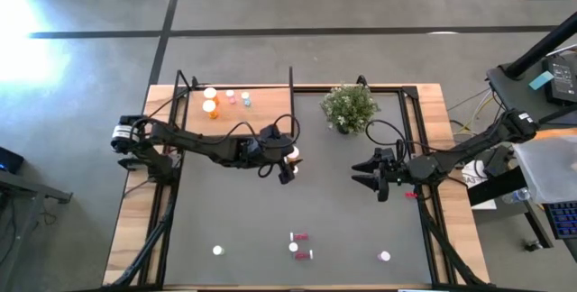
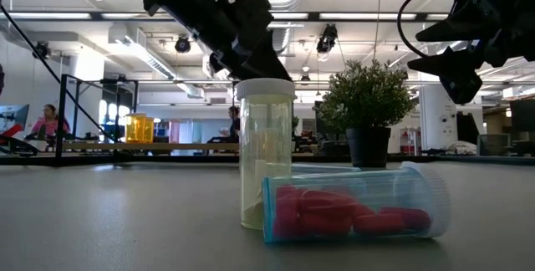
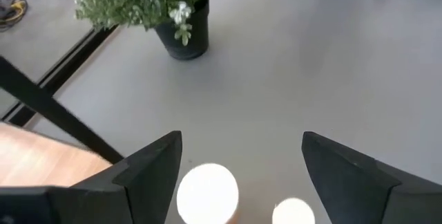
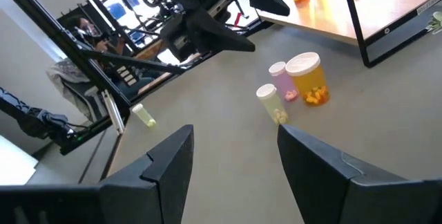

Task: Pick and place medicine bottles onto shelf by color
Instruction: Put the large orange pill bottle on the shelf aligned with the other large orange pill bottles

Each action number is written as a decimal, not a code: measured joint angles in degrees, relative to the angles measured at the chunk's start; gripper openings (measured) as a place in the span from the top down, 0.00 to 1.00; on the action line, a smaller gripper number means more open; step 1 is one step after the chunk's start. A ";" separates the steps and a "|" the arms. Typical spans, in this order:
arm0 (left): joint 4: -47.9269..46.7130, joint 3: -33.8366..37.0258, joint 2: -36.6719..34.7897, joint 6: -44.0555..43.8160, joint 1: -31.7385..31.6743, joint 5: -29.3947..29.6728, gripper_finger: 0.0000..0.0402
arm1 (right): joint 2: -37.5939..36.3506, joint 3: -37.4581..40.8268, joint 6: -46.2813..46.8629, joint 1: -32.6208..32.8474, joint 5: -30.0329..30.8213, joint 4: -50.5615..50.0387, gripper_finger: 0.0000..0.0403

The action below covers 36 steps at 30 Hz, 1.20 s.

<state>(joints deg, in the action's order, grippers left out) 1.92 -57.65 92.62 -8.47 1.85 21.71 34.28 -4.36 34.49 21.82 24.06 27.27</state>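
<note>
Three bottles sat under left gripper, jaws apart, empty; should've dropped straight onto orange one. Right gripper at 3 o'clock, agape, empty.

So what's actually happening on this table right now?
Two robot arms are sorting small medicine bottles onto a wooden shelf, where a few already stand. The left gripper hangs open above an orange bottle and two smaller ones near the shelf's edge, holding nothing. The right gripper waits open and empty below the potted plant. More bottles are at the table's near edge, some lying on their sides.
</note>
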 joint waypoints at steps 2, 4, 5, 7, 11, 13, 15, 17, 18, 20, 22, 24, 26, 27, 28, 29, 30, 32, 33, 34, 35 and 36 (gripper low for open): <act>-0.98 0.11 0.00 -0.03 0.00 0.03 0.29 | 0.00 0.00 -0.01 0.00 0.00 0.00 0.50; -1.34 0.18 0.00 -0.04 0.00 0.03 0.29 | 0.00 0.00 -0.01 0.00 -0.01 0.00 0.50; -1.32 0.24 0.00 -0.02 0.00 0.03 0.29 | 0.00 0.00 -0.01 0.00 -0.01 0.00 0.50; -1.13 0.54 0.00 0.31 -0.02 0.27 0.29 | 0.00 0.00 -0.01 0.00 0.00 0.00 0.50; -0.75 1.94 0.00 -0.73 -0.61 2.05 0.29 | 0.00 0.00 -0.01 0.00 0.00 0.00 0.50; 0.45 2.93 0.00 -3.40 -1.17 2.56 0.29 | 0.00 0.00 -0.01 0.00 0.00 0.00 0.50; 2.10 3.98 0.00 -4.63 -1.91 2.65 0.29 | 0.00 0.00 -0.01 0.00 -0.01 0.00 0.50; 3.67 4.78 0.00 -4.78 -2.48 2.69 0.29 | 0.00 0.00 -0.01 0.00 -0.01 0.00 0.50; 4.17 4.81 0.00 -4.79 -2.78 2.70 0.29 | 0.00 0.00 0.00 0.00 -0.01 0.00 0.50; 5.30 4.81 0.00 -4.82 -3.26 2.71 0.26 | 0.00 0.00 -0.01 0.00 0.00 0.00 0.50; 5.57 4.78 0.00 -4.70 -3.54 2.70 0.22 | 0.00 0.00 0.01 0.00 -0.01 0.00 0.50; 5.48 4.78 0.03 -4.64 -3.63 2.70 0.18 | 0.00 0.00 -0.01 0.00 -0.01 0.00 0.50; 5.57 4.76 0.70 -4.30 -3.63 2.69 0.16 | 0.01 0.00 -0.01 0.00 -0.01 0.00 0.50; 5.37 4.76 1.13 -4.33 -3.63 2.67 0.16 | 0.01 0.00 -0.01 0.00 -0.01 0.00 0.50; 5.23 4.76 1.81 -4.41 -3.63 2.67 0.15 | 0.02 0.00 -0.01 0.01 -0.01 0.00 0.50; 5.64 4.76 2.67 -4.52 -3.65 2.65 0.15 | 0.02 0.00 -0.01 0.00 -0.01 0.00 0.50; 6.01 4.76 3.53 -4.57 -3.65 2.65 0.15 | 0.00 0.00 -0.01 0.02 -0.01 0.00 0.50; 6.48 4.76 5.19 -4.60 -3.65 2.64 0.15 | 0.00 0.00 -0.01 0.02 -0.01 0.00 0.50; 6.93 4.73 5.97 -4.61 -3.65 2.63 0.15 | 0.00 0.00 -0.01 0.02 -0.01 0.00 0.50; 6.89 4.40 6.54 -4.62 -3.65 2.64 0.15 | 0.01 0.00 -0.01 0.02 -0.01 0.00 0.50; 7.05 4.08 6.89 -4.61 -3.65 2.63 0.15 | 0.02 0.00 -0.01 0.00 -0.01 0.00 0.50; 7.12 3.81 7.20 -4.61 -3.66 2.64 0.15 | 0.02 0.00 -0.01 0.02 -0.01 0.00 0.50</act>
<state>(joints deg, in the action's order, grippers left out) 9.04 -53.83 99.82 -13.08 -1.81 24.35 34.30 -4.36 34.48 21.84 24.05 27.27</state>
